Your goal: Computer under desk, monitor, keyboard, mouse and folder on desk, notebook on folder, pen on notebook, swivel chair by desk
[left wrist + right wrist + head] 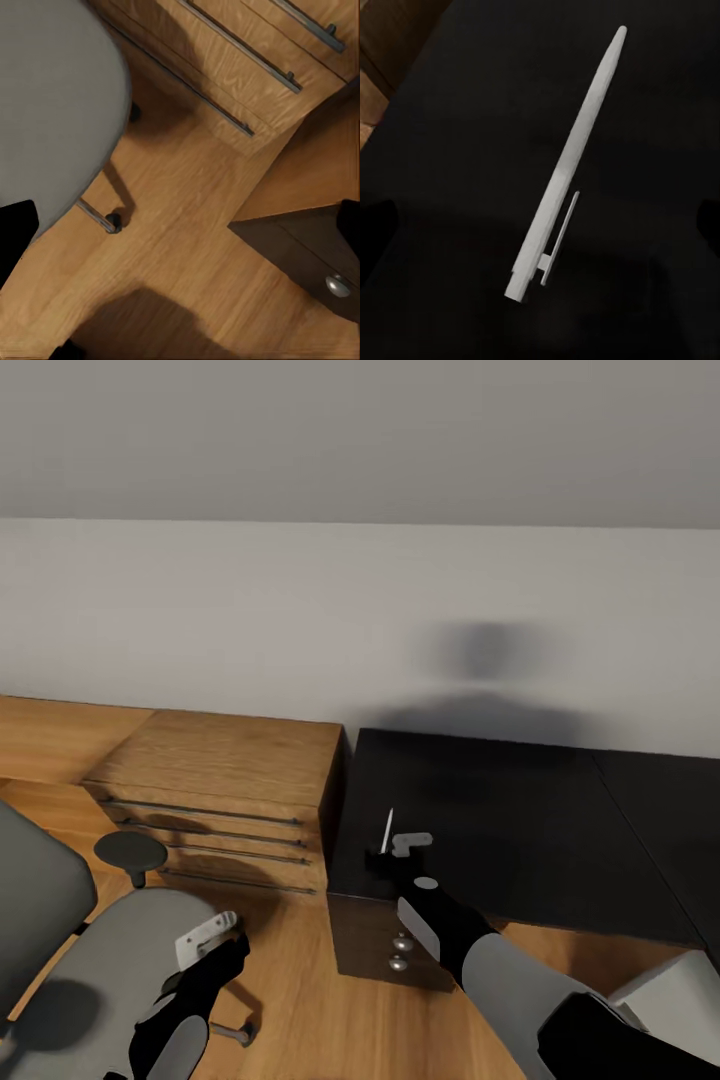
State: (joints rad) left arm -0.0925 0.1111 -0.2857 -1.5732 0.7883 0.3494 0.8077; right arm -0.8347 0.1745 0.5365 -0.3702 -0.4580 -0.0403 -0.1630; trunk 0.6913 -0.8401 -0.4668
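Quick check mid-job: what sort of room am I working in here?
Likely a home office corner: a glossy black desk with a pen on it, a grey swivel chair, and a light-wood drawer unit against a plain wall.

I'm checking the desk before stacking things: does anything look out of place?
The pen lies alone on the bare black desk near its corner, below the right gripper. No notebook or folder is under it.

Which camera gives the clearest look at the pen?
The right wrist view: the pen lies large on the black desk, its clip and tapered tip plain. In the head view it is a thin pale sliver by the right gripper.
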